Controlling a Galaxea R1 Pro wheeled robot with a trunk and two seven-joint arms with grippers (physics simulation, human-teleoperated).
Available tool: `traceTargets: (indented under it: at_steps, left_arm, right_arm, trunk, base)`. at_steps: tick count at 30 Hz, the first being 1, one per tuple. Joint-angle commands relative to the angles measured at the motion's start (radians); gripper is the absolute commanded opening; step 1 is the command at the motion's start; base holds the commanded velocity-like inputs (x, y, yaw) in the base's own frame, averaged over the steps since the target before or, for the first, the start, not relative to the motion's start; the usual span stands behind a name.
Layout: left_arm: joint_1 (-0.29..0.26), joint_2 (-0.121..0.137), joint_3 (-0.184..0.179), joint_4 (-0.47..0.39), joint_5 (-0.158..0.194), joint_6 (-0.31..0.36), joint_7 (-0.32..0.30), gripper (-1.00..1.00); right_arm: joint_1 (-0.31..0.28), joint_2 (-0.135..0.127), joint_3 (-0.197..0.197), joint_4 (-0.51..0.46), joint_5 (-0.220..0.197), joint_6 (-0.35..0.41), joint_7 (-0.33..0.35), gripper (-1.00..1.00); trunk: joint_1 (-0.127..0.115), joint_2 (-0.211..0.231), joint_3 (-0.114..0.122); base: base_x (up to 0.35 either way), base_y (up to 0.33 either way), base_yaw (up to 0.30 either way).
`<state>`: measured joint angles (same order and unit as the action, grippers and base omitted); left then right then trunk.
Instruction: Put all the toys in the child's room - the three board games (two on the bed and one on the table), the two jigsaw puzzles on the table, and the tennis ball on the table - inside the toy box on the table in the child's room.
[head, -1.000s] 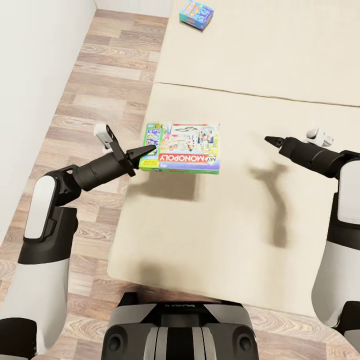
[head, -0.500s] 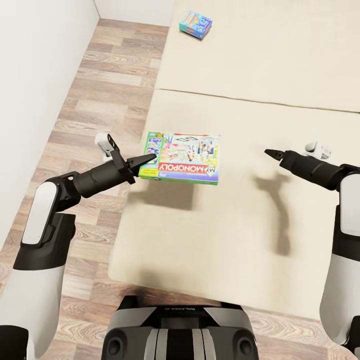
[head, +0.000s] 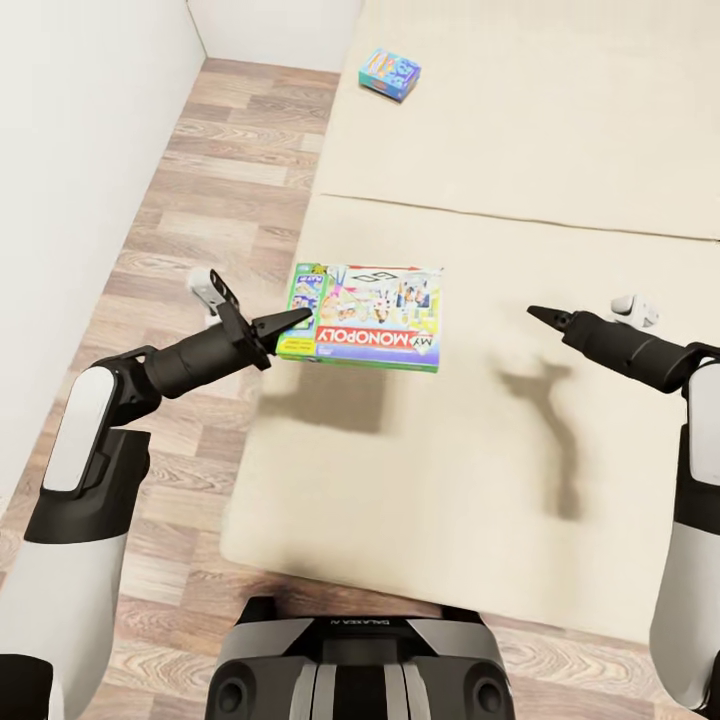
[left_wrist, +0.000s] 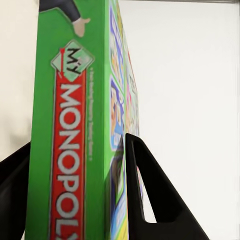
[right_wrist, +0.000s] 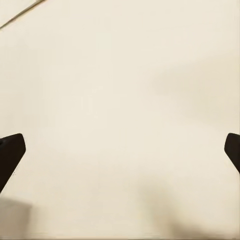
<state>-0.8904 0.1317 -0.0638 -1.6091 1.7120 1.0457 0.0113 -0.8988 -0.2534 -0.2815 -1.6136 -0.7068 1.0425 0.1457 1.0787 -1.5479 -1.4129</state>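
Left fingers (head: 296, 318) clamp the flat green-edged "MY MONOPOLY" cardboard box (head: 375, 317), lifted over the beige mattress bed (head: 520, 150); right fingers (head: 537, 314) spread apart.

The big game box (head: 365, 318) is green with a red stripe. The small box (head: 389, 74) is blue. The bed (head: 560, 130) is beige.

We see the MY MONOPOLY box (head: 362, 317) as printed card with a smooth, slightly glossy green edge; the left tool (head: 290, 322) as matt black plastic; the bed (head: 560, 180) as matt beige cloth; the floor (head: 215, 190) as grained wood planks.
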Motion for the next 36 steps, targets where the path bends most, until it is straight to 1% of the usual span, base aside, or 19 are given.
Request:
traceTargets:
  at_steps: [1, 4, 9, 12, 13, 16, 17, 20, 23, 24, 27, 28, 31, 32, 34, 35, 36]
  left_arm:
    - [0.0, 0.001, -0.001, 0.0, 0.001, 0.002, 0.001, -1.0]
    - [0.0, 0.002, -0.001, 0.0, 0.001, 0.002, -0.019, -1.0]
    - [0.001, 0.003, -0.001, 0.0, 0.001, 0.002, -0.033, -1.0]
    - [0.002, 0.003, -0.001, 0.0, 0.001, 0.002, -0.04, -1.0]
    - [0.002, 0.003, -0.001, 0.0, 0.001, 0.002, -0.04, -1.0]
    - [0.011, 0.005, 0.0, 0.0, 0.001, 0.002, -0.048, -1.0]
    - [0.011, 0.005, 0.0, 0.0, 0.001, 0.002, -0.048, -1.0]
    - [0.02, 0.009, 0.0, 0.0, 0.001, 0.002, -0.065, -1.0]
    - [0.03, 0.018, 0.001, 0.0, 0.001, 0.002, -0.111, -1.0]
    - [0.03, 0.018, 0.001, 0.0, 0.001, 0.002, -0.111, -1.0]
    - [0.047, 0.031, 0.001, 0.0, 0.001, 0.002, -0.155, -1.0]
    - [0.047, 0.031, 0.001, 0.0, 0.001, 0.002, -0.155, -1.0]
    - [0.072, 0.042, 0.001, 0.0, 0.001, 0.002, -0.18, -1.0]
    - [0.072, 0.042, 0.001, 0.0, 0.001, 0.002, -0.18, -1.0]
    - [0.091, 0.045, 0.001, 0.0, 0.001, 0.002, -0.191, -1.0]
    - [0.091, 0.045, 0.001, 0.0, 0.001, 0.002, -0.191, -1.0]
    - [0.101, 0.047, 0.001, 0.0, 0.001, 0.002, -0.196, -1.0]
  right_arm:
    - [-0.001, 0.0, -0.001, 0.0, 0.01, 0.005, 0.011, 1.0]
    - [0.004, -0.002, -0.002, 0.0, 0.01, 0.005, 0.018, 1.0]
    - [0.007, -0.004, -0.001, 0.0, 0.009, 0.005, 0.031, 1.0]
    - [0.017, -0.006, 0.0, 0.0, 0.01, 0.005, 0.062, 1.0]
    - [0.017, -0.006, 0.0, 0.0, 0.01, 0.005, 0.062, 1.0]
    - [0.044, -0.019, -0.003, 0.0, 0.01, 0.005, 0.099, 1.0]
    - [0.044, -0.019, -0.003, 0.0, 0.01, 0.005, 0.099, 1.0]
    - [0.06, -0.026, -0.003, 0.0, 0.01, 0.005, 0.115, 1.0]
    - [0.083, -0.033, -0.006, 0.0, 0.01, 0.005, 0.131, 1.0]
    - [0.083, -0.033, -0.006, 0.0, 0.01, 0.005, 0.131, 1.0]
    - [0.127, -0.036, -0.01, 0.0, 0.01, 0.005, 0.141, 1.0]
    - [0.127, -0.036, -0.01, 0.0, 0.01, 0.005, 0.141, 1.0]
    - [0.18, -0.039, -0.018, 0.0, 0.01, 0.005, 0.166, 1.0]
    - [0.18, -0.039, -0.018, 0.0, 0.01, 0.005, 0.166, 1.0]
    - [0.208, -0.04, -0.032, 0.0, 0.01, 0.005, 0.195, 1.0]
    - [0.208, -0.04, -0.032, 0.0, 0.01, 0.005, 0.195, 1.0]
    - [0.219, -0.041, -0.041, 0.0, 0.01, 0.005, 0.211, 1.0]
  trunk:
    - [-0.004, 0.007, 0.005]
    - [-0.015, 0.028, 0.019]
    - [-0.035, 0.063, 0.043]
    - [-0.046, 0.084, 0.057]
    - [-0.05, 0.091, 0.062]
    - [-0.061, 0.112, 0.076]
    - [-0.065, 0.119, 0.081]
    - [-0.077, 0.14, 0.095]
    - [-0.088, 0.161, 0.109]
    - [-0.092, 0.168, 0.114]
    - [-0.104, 0.189, 0.128]
    - [-0.107, 0.196, 0.133]
    - [-0.119, 0.217, 0.147]
    - [-0.123, 0.224, 0.152]
    - [-0.13, 0.238, 0.162]
    - [-0.134, 0.245, 0.166]
    - [-0.138, 0.252, 0.171]
  base:
    - [0.0, 0.0, 0.0]
    - [0.0, 0.0, 0.0]
    - [0.0, 0.0, 0.0]
    - [0.0, 0.0, 0.0]
    - [0.0, 0.0, 0.0]
    - [0.0, 0.0, 0.0]
    - [0.0, 0.0, 0.0]
    - [0.0, 0.0, 0.0]
    - [0.0, 0.0, 0.0]
    - [0.0, 0.0, 0.0]
    - [0.0, 0.0, 0.0]
    - [0.0, 0.0, 0.0]
    - [0.0, 0.0, 0.0]
    - [0.0, 0.0, 0.0]
    - [0.0, 0.0, 0.0]
    - [0.0, 0.0, 0.0]
    - [0.0, 0.0, 0.0]
